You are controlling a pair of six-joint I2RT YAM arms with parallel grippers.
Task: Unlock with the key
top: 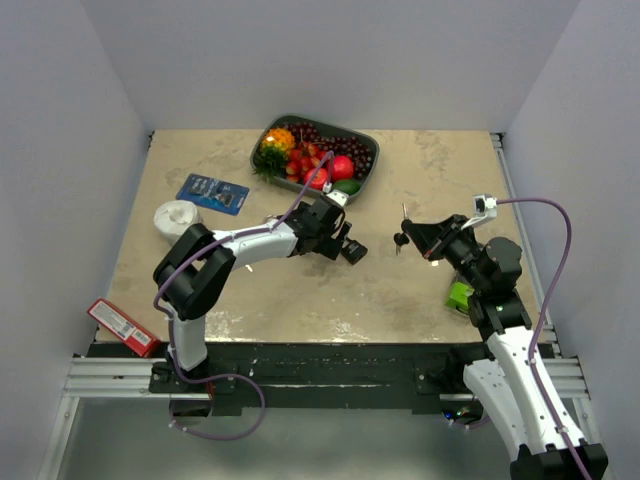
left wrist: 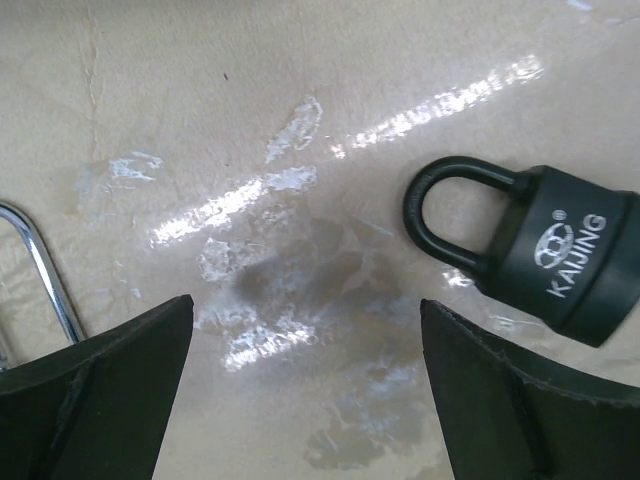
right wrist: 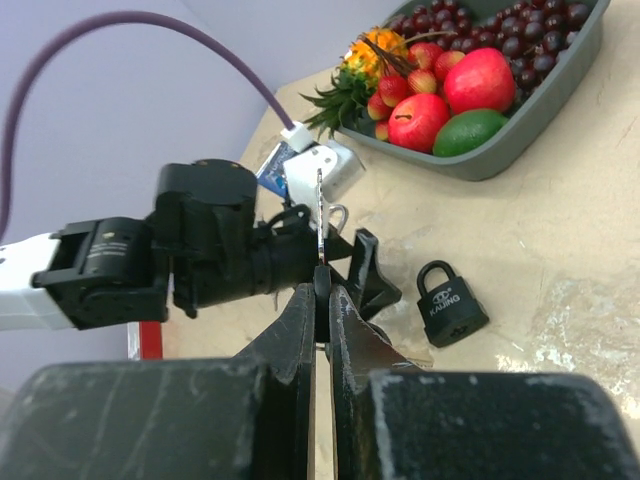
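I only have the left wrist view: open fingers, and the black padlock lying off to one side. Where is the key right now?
Observer: The right tool is shut on the key, holding it above the table with the blade pointing up.
Operator: Is it close to the padlock?
Observer: No. In the top view the right tool sits apart from the padlock, on its right, with bare table between them.
Operator: Does any view show the keyhole?
Observer: None does. The right wrist view shows only the padlock's logo face and its shackle.
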